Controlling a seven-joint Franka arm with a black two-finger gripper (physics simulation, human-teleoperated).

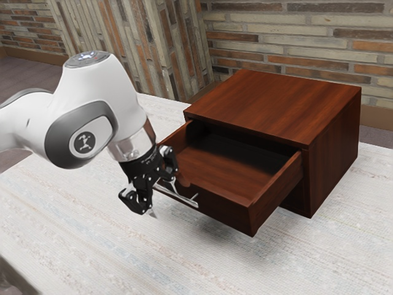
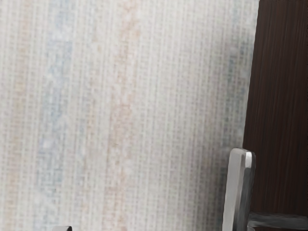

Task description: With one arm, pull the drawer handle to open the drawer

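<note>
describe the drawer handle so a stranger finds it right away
Find the dark wooden cabinet on the pale table. Its drawer stands pulled out. The handle is the slim silver bar on its front, the only shiny part against brown wood.

A home-like room: weathered red-brown brick walls [image 1: 295, 37] and a brownish plank floor [image 1: 24, 74] surround a pale woven-textured tabletop [image 1: 73, 246] bearing a dark reddish-brown wooden cabinet [image 1: 276, 101].

Drawer [image 1: 245, 178] open, gripper [image 1: 146, 203] at handle [image 1: 183, 196]
</note>
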